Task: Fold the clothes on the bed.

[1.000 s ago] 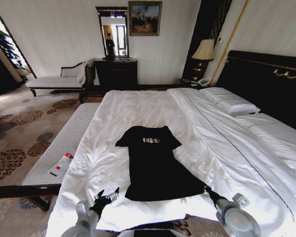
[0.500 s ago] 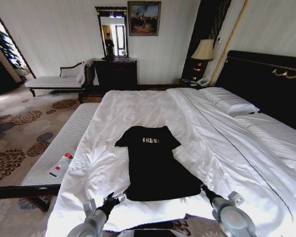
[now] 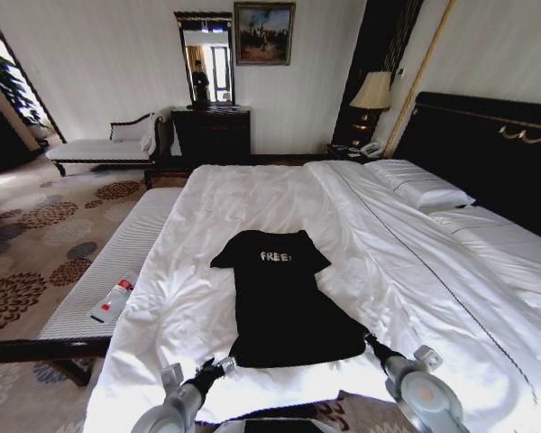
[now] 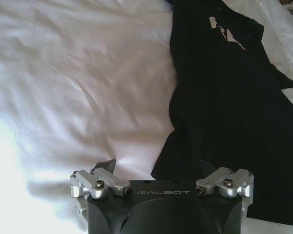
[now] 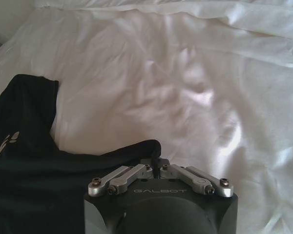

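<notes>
Black T-shirt lies flat and face up on the bed, "FREE" lettering toward the far end, hem at the near edge of the sheet, closest to the robot. Change over the last 1.0 s: both arms have come in toward the 2 hem corners. The left gripper, which stood off to the side of the hem with bare sheet between, now sits at the near left corner; the right gripper has slid inward along with the right corner, and the hem line looks slightly pulled in on that side. Left wrist view: left gripper has its linkage arms spread wide, straddling the hem corner of the shirt, fingers apart and nothing clamped yet. Right wrist view: right gripper has its linkage drawn together at the centre, closed on a raised lip of the shirt edge. Judgement: right corner secured, left corner about to be pinched; the fold itself is not started, shirt fully spread. Risk: catching sheet along with fabric on the left.
</notes>
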Motion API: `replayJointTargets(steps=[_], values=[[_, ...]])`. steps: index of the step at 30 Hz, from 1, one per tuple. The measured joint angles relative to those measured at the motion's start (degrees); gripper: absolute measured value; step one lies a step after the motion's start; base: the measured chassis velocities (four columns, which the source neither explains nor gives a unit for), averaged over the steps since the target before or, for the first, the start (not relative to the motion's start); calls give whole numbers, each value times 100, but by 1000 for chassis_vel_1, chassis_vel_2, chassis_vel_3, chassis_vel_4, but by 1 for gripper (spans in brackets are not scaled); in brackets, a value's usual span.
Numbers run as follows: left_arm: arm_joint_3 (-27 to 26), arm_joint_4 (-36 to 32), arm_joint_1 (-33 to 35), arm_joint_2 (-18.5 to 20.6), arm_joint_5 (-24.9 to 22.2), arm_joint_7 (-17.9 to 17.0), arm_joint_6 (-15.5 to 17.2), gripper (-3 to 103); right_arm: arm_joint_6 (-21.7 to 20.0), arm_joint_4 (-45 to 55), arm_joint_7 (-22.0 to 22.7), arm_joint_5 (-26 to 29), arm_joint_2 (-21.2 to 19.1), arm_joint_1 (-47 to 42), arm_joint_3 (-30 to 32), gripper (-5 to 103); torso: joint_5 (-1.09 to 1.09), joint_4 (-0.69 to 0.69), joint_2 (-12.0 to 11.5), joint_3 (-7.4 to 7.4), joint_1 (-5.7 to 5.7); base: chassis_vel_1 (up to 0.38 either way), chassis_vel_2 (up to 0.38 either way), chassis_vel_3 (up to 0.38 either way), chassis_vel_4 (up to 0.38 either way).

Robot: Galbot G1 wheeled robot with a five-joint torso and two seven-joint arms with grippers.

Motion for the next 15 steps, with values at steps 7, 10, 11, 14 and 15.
replayJointTargets(steps=[7,10,11,14,15], values=[[278,257,-277,-116,134,0,4,74,-3,21,36,51,-55,5,38,2,0,0,0,0,0,0,0,0,0],[328,309,-381,-110,122,-5,18,62,-7,30,53,55,-59,10,23,2,-1,0,0,0,1,0,0,0,0],[328,309,-381,-110,122,-5,18,62,-7,30,53,55,-59,10,23,2,-1,0,0,0,1,0,0,0,0],[331,318,-424,-106,104,-7,29,46,-14,31,76,56,-61,42,-30,2,-1,0,0,0,1,0,0,0,0],[329,318,-427,-105,99,-8,31,46,-15,31,81,55,-61,48,-40,2,-1,-1,0,0,1,0,0,0,0]])
